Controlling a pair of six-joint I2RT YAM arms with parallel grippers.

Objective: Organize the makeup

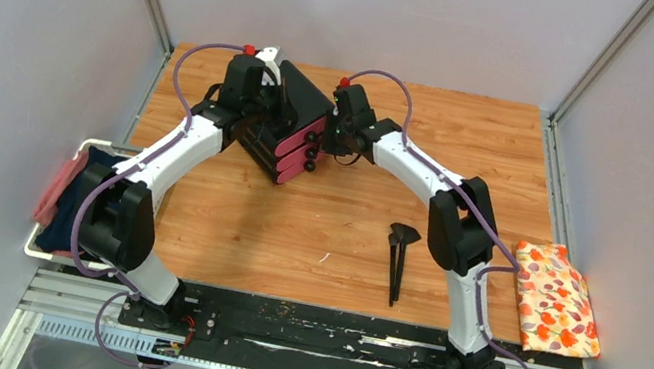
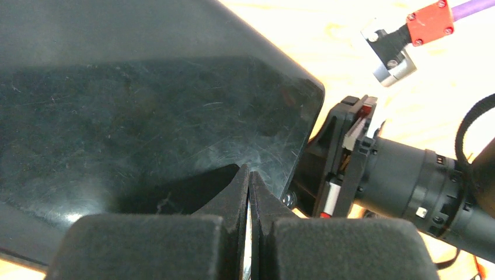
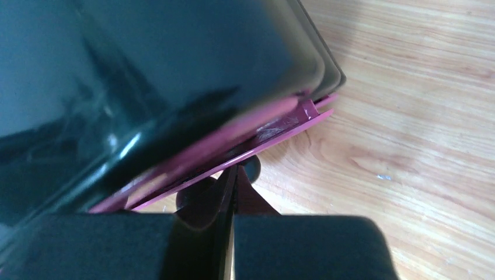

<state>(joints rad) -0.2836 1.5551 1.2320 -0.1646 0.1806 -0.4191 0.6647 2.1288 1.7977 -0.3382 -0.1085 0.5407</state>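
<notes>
Black long-handled brushes [image 1: 398, 263] lie on the wooden table right of centre, apart from both arms. The sponges, the case and the tube are out of view. My left gripper [image 1: 266, 103] [image 2: 249, 169] is shut with nothing between its fingers, and its tips rest on the glossy top of the black box [image 1: 302, 99] [image 2: 146, 105]. My right gripper [image 1: 331, 143] [image 3: 234, 170] is shut and empty. Its tips are against the front of a pink drawer [image 3: 262, 131], beside a black knob [image 3: 252, 168]. The box fills the upper left of the right wrist view [image 3: 146, 70].
The box's pink drawers [image 1: 301, 148] face right and toward me. An orange floral cloth [image 1: 555, 296] lies at the table's right edge. A white tray [image 1: 96, 146] with pink and dark blue cloths sits at the left edge. Grey walls enclose the table.
</notes>
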